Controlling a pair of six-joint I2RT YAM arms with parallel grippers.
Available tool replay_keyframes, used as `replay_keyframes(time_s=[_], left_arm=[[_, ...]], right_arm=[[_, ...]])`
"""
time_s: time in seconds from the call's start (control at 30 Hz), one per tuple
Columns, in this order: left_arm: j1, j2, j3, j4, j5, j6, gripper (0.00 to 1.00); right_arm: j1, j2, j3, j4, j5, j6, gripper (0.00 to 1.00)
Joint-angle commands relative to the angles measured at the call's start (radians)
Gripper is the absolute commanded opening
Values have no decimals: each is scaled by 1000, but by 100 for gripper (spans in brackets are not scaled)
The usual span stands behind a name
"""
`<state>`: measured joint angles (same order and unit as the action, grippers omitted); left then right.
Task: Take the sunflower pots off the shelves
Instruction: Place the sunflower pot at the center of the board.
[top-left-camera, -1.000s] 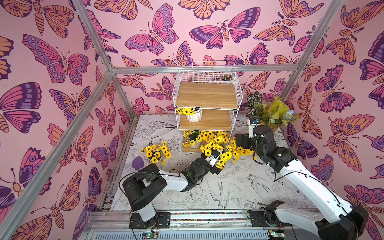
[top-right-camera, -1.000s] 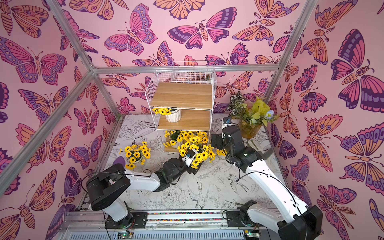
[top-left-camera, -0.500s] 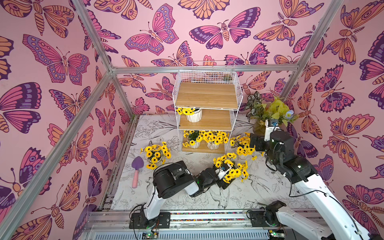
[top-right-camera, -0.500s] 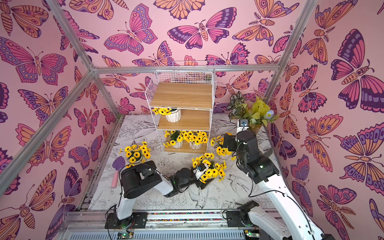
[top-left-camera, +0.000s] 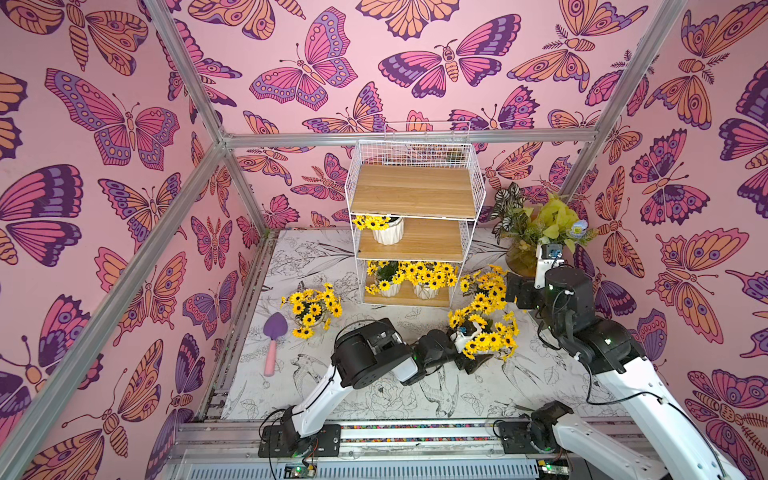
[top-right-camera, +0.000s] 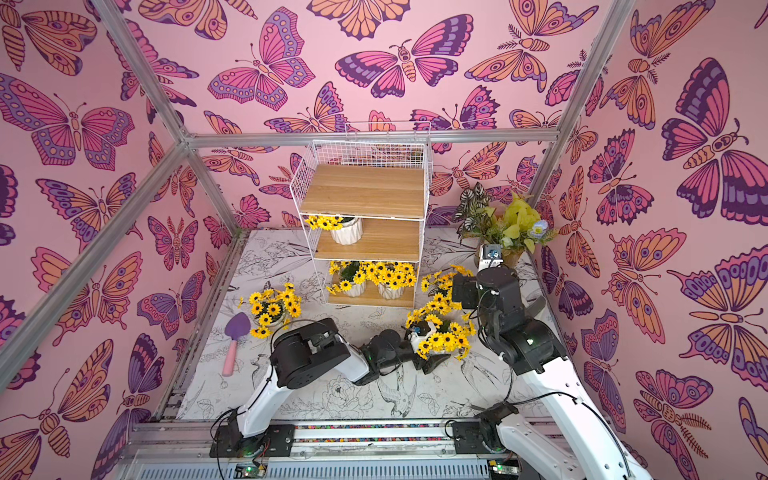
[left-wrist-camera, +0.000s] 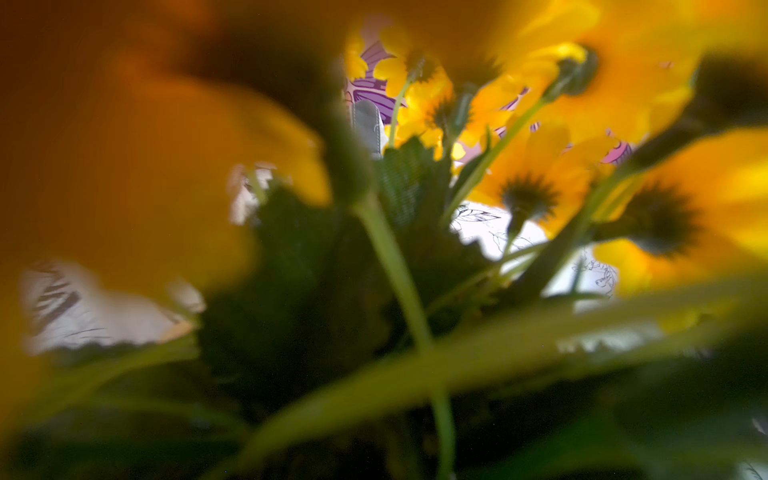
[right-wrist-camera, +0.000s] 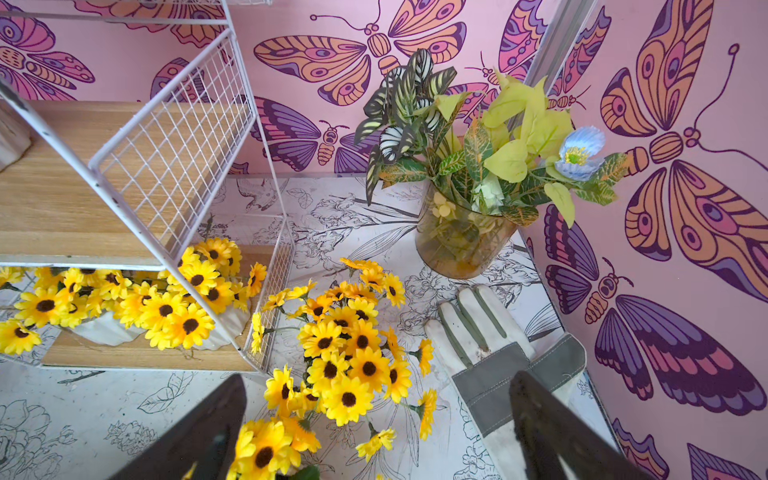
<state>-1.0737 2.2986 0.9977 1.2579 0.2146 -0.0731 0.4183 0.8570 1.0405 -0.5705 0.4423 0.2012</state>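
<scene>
The right pincer (right-wrist-camera: 378, 384) hangs spread high above a yellow-flowered sunflower pot (right-wrist-camera: 345, 353) on the floral-print tabletop (right-wrist-camera: 124, 399) near the white wire-grid shelves (right-wrist-camera: 174, 137), while the blooms of another sunflower pot (top-left-camera: 488, 340) bury the left pincer (top-left-camera: 473, 361), so its grip cannot be told.

Shelves (top-left-camera: 415, 191) rear-centre on surface (top-left-camera: 374, 399); one sunflower pot (top-left-camera: 387, 233) on middle tier, two on bottom, three before shelves; vase (top-left-camera: 519, 259) to right.

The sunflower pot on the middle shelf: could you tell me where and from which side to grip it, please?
Probably the pot by its white ribbed body, below the blooms, level through the open rack front: flowers crowd its rim, the top board blocks above.
</scene>
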Motion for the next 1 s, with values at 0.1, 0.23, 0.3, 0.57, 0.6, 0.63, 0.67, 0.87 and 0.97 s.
replay_keyframes(time_s=[0.1,0.23,0.3,0.57,0.6,0.63,0.67,0.87,0.97], left_arm=[[-3,77,146,0,85,-30,35],[-2,127,220,-53,111,-37,35],[-3,145,250,-81,128,-40,37],[0,107,177,-56,120,-56,100],[1,99,163,-48,120,-56,100],[3,92,150,-35,124,-56,100],[4,80,136,-32,127,-58,100],[8,-1,71,-101,135,-37,99],[8,-25,63,-157,133,-18,100]], right_arm=[[-8,-6,22,-35,9,3,99],[-9,-12,14,-38,9,4,99],[-9,-16,8,-38,9,6,99],[-8,-18,-18,-25,-14,-3,99],[-9,-15,-20,-21,-18,-3,99],[-9,-14,-22,-20,-23,-3,99],[-8,-12,-23,-18,-29,-3,99],[-8,9,-16,-9,-64,-2,99],[-9,29,-7,-3,-82,-4,99]])
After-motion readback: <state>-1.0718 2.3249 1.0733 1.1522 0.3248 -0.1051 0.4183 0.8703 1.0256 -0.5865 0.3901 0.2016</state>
